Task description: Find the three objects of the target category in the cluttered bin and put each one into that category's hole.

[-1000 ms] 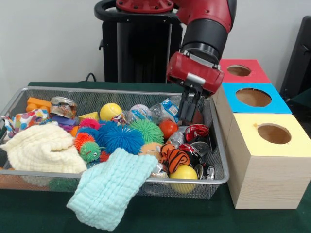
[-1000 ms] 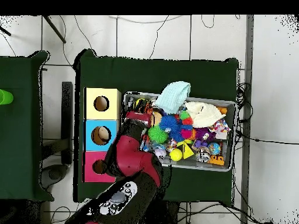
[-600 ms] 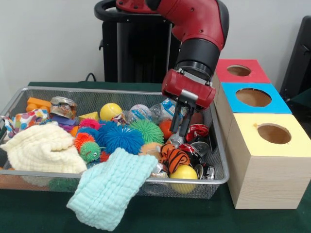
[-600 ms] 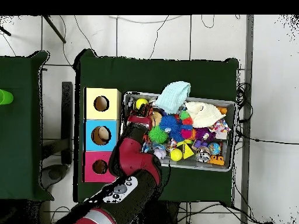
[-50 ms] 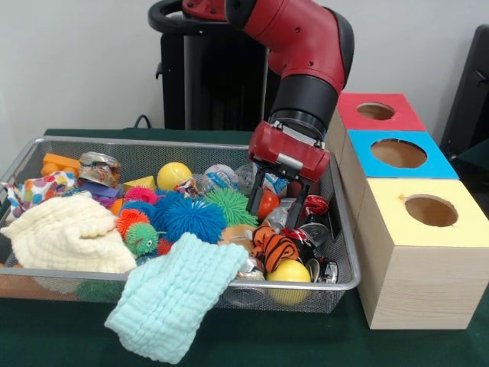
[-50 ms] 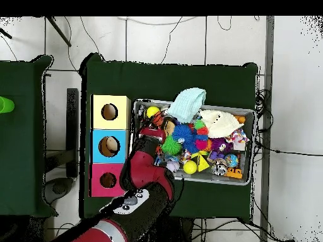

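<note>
Red gripper [image 5: 276, 205] spread open over the orange ball [image 5: 265, 202], beside three holed boxes [image 5: 416, 252].

A dark green cloth-covered table [image 5: 46, 344] stands before a pale wall [image 5: 76, 61], a second green table [image 6: 19, 138] sits beside it on white floor tiles [image 6: 293, 94] crossed by thin black cables [image 6: 151, 25].

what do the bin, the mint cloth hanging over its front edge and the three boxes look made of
Bin: fine metal wire mesh, see-through walls, shiny rim. Mint cloth: soft crinkled fabric, matte, drapes limply. Boxes: seemingly pale wood with visible grain, tops painted yellow, blue, red.
</note>
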`<state>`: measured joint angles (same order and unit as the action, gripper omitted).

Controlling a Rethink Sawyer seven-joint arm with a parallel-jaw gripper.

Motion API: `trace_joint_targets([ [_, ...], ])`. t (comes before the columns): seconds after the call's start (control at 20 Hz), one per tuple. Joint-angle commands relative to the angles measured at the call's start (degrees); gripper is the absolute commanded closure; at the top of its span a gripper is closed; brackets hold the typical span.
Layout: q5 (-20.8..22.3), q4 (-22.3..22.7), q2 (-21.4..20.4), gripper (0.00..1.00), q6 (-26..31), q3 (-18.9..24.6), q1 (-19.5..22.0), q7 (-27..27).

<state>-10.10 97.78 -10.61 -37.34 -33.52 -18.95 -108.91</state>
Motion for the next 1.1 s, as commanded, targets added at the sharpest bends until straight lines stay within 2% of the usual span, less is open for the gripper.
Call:
trace_joint_targets([
  [0.05,-3.8,0.8,3.1,0.00,-7.4,4.8,0.0,-10.3],
  [0.55,-7.5,-1.2,7.7,0.00,-11.1,5.8,-0.3,-9.8],
  [0.9,-8.4,-4.1,12.0,0.00,-15.4,7.6,1.4,-10.4],
  [1.1,-8.5,-5.5,13.9,0.00,-16.1,7.8,2.0,-9.3],
])
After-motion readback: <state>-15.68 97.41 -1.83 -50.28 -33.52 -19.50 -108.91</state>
